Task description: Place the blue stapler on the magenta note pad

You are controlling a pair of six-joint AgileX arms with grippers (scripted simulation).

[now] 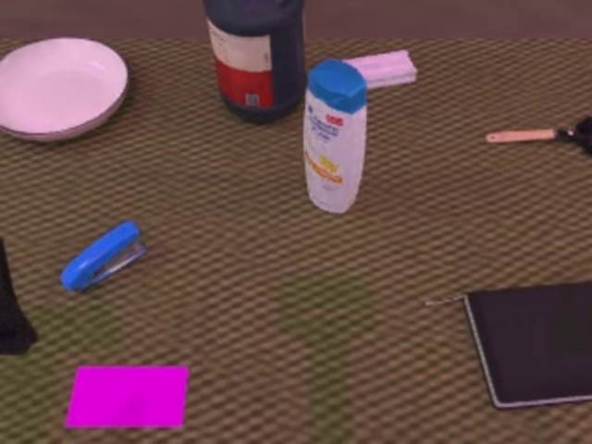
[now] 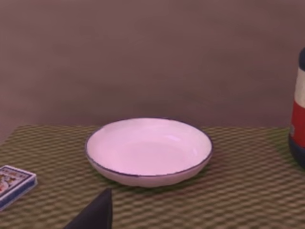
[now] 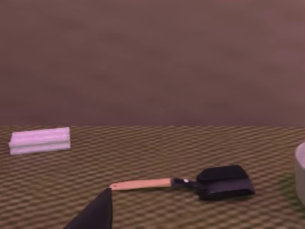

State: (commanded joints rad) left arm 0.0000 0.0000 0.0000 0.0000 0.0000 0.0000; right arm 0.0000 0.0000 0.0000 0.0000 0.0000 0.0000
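Observation:
The blue stapler lies on its side on the woven mat at the left, nothing touching it. The magenta note pad lies flat near the front left edge, a little in front of the stapler and bare. My left gripper shows as a dark shape at the left edge, left of both and apart from them. In its wrist view a single dark finger stands off to one side with nothing against it. My right gripper is outside the top view. Its wrist view shows one finger over bare mat.
A white plate sits at the back left. A dark jar, a blue-capped white bottle and a pale pink box stand at the back middle. A wooden-handled black scoop and a black notebook lie right.

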